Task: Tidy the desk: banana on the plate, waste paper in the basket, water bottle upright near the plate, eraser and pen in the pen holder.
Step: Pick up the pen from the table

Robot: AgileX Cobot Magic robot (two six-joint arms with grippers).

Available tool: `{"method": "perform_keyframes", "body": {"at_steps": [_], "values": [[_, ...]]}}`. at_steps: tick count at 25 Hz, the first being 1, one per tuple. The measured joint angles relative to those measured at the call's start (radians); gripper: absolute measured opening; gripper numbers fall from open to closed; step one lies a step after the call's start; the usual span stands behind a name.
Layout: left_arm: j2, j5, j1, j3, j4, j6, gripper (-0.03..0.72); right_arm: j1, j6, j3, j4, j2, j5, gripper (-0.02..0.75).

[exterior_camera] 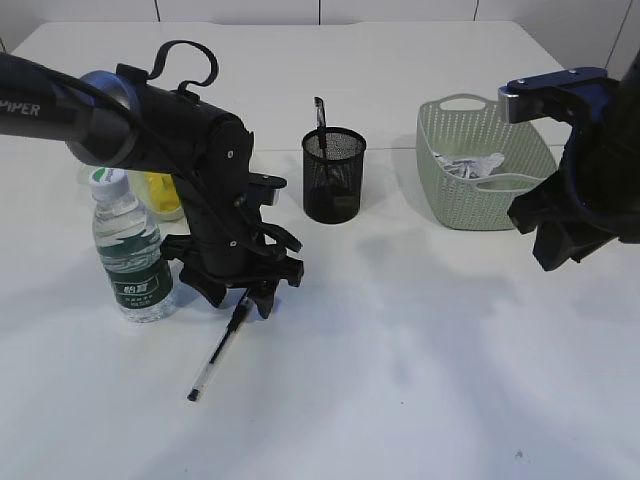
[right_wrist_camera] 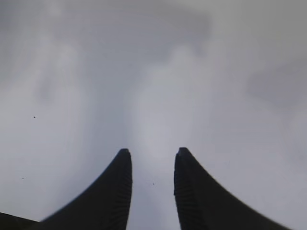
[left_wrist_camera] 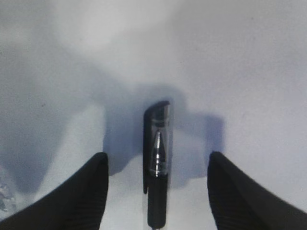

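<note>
I see the pen [exterior_camera: 217,350] lying flat on the white table [exterior_camera: 420,370], lower left of centre in the exterior view, running on a slant from its dark tip at lower left up toward the left gripper [exterior_camera: 243,292]. It has a clear barrel with black ends. In the left wrist view the pen [left_wrist_camera: 157,167] stands in the middle of the frame, its black clip end uppermost and a silver part showing through the clear body.

My left gripper [left_wrist_camera: 157,191] is spread wide, one black finger [left_wrist_camera: 88,191] at each lower corner of that view, with the pen between them and bare table on both sides of it. Neither finger touches the pen there. The gripper sits low over the pen's upper end; I cannot tell if it touches the table.

My right gripper [right_wrist_camera: 152,189] is partly open, a narrow gap between its two fingers [right_wrist_camera: 112,191], holding nothing, with only blurred pale surface beyond. In the exterior view the right arm [exterior_camera: 585,200] hangs at the right edge, beside the basket [exterior_camera: 450,195].

Counting: one pen on the table, and one more pen [exterior_camera: 320,120] standing in the black mesh holder [exterior_camera: 333,175] at top centre. One bottle [exterior_camera: 130,255] stands upright at the left, just beside the left gripper. One green basket at upper right, with white paper [exterior_camera: 475,165] in it. Something yellow [exterior_camera: 165,195] shows behind the bottle, mostly hidden by the arm.
</note>
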Motion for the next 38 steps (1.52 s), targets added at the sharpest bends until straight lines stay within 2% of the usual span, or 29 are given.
{"method": "perform_keyframes", "body": {"at_steps": [32,35,38], "values": [[0.019,0.001,0.000,-0.008,-0.031,0.035,0.447,0.000,0.000,0.000,0.002,0.000,0.000,0.230],[0.019,0.001,0.000,-0.008,-0.033,0.035,0.410,0.000,0.000,0.000,0.002,0.000,0.000,0.230],[0.020,0.001,0.000,-0.008,-0.031,0.037,0.305,0.000,0.000,0.000,0.002,0.000,0.000,0.230]]}}
